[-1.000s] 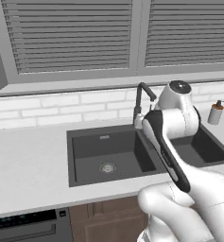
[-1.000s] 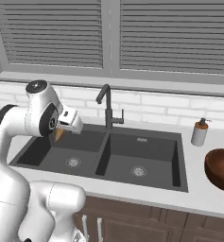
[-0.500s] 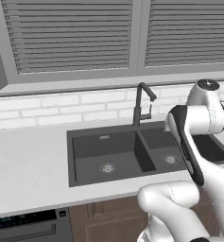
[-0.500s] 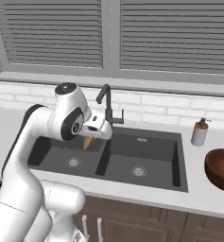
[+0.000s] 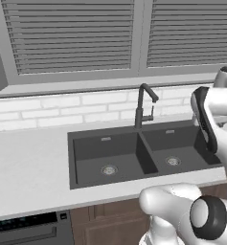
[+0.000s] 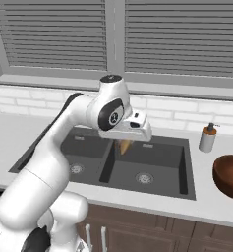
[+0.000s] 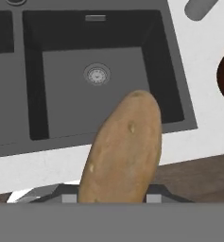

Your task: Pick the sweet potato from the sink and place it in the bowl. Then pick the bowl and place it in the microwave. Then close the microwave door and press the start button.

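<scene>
Seen from behind and left of the arm, looking forward and down across the counter (image 5: 28, 167) at the sink (image 5: 139, 155), faucet (image 5: 143, 105) and shuttered window (image 5: 76, 40), at middling range. Seen again from behind and right, same heading, with the same sink (image 6: 152, 167) and window (image 6: 54, 34) shared, plus the soap dispenser (image 6: 207, 138) and the bowl (image 6: 230, 176) at the right edge. Viewed from the hand, close and steeply downward over one basin (image 7: 97, 75) and its drain (image 7: 96, 74), the sweet potato (image 7: 125, 151) large in the foreground, counter edge below.
</scene>
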